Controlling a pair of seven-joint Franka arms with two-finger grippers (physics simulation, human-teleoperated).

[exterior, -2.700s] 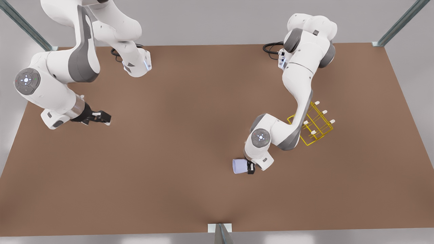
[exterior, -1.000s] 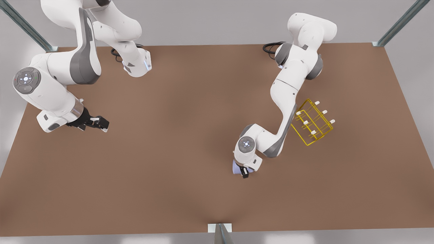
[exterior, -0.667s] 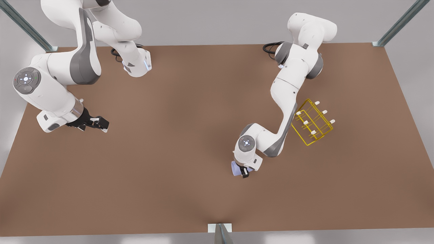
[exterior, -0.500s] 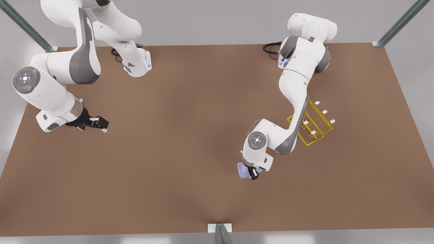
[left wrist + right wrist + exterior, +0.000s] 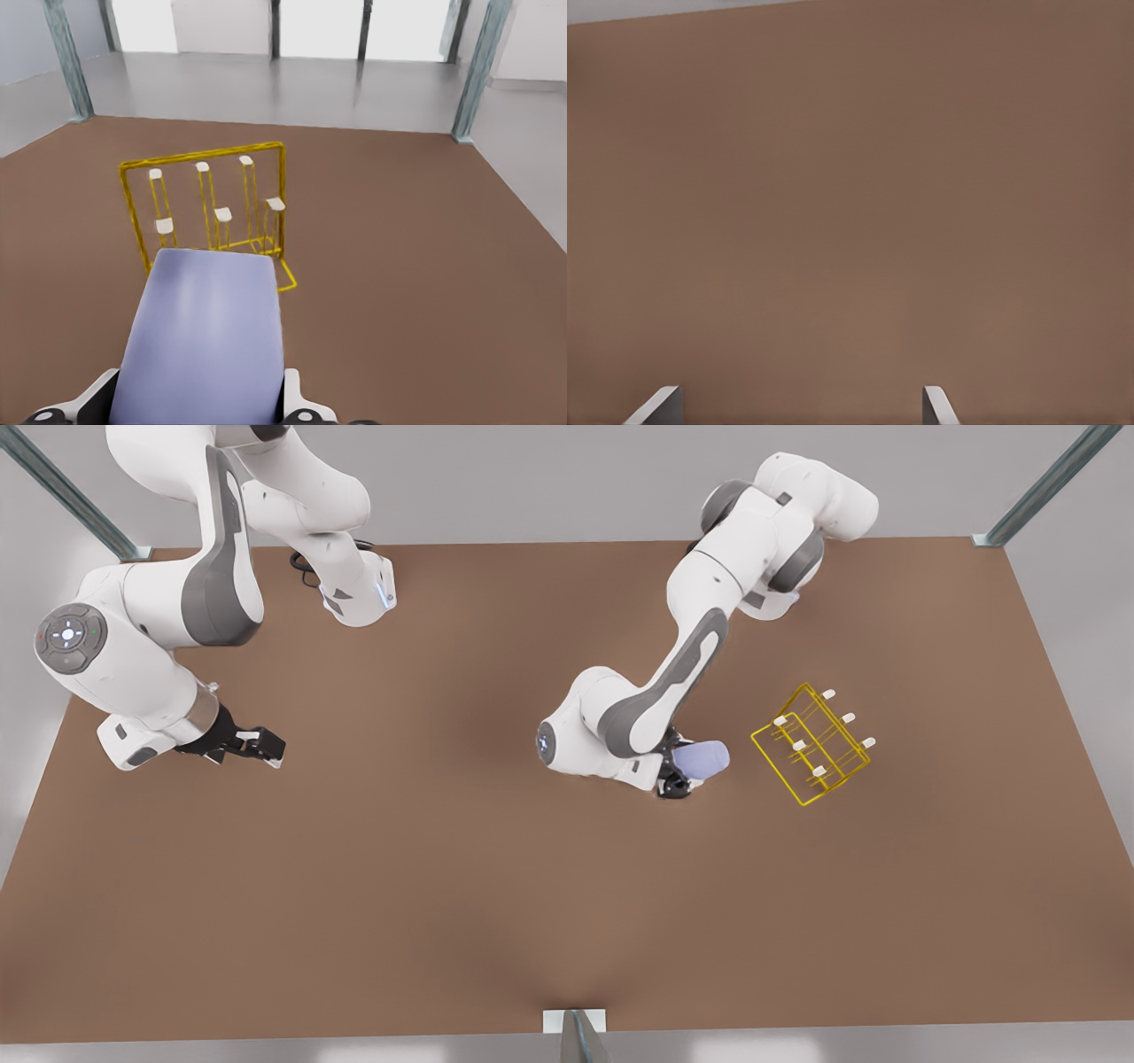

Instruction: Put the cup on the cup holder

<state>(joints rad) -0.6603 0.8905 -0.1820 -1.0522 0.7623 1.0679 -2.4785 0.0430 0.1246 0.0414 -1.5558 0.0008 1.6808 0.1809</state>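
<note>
cup (image 5: 701,759) swung rackward in left claw (image 5: 680,769)

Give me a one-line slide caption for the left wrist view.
Left gripper holds the lavender-blue cup sideways, facing the yellow wire cup holder on the brown table.

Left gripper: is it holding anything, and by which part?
The left gripper holds the lavender cup by its sides, cup lying sideways toward the yellow cup holder. The right gripper waits open, holding nothing.
</note>
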